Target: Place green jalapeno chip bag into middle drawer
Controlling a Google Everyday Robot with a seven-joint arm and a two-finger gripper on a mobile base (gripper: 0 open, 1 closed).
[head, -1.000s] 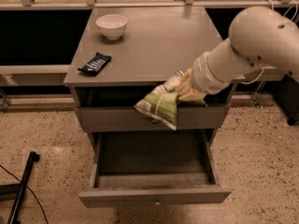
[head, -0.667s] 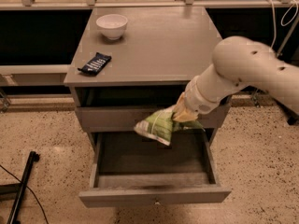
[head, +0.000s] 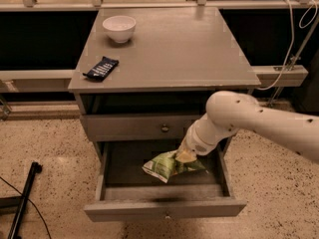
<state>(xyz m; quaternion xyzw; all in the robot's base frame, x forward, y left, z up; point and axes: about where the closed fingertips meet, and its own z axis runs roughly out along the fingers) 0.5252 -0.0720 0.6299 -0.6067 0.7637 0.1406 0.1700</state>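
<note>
The green jalapeno chip bag (head: 169,165) is light green with a white end and lies low inside the open middle drawer (head: 164,208), right of its centre. My gripper (head: 185,156) is at the bag's right end, shut on it, with the white arm reaching down from the right in front of the cabinet. The drawer is pulled out wide below the brass-knobbed drawer (head: 164,128), which is shut. Whether the bag rests on the drawer floor I cannot tell.
A white bowl (head: 119,28) and a small dark-blue packet (head: 100,67) sit on the grey cabinet top (head: 189,49). A black stand leg (head: 22,203) lies on the speckled floor at the left. Cables hang at the right (head: 291,44).
My gripper has carried the bag down from in front of the upper drawer into the open middle drawer. The arm has lowered with it.
</note>
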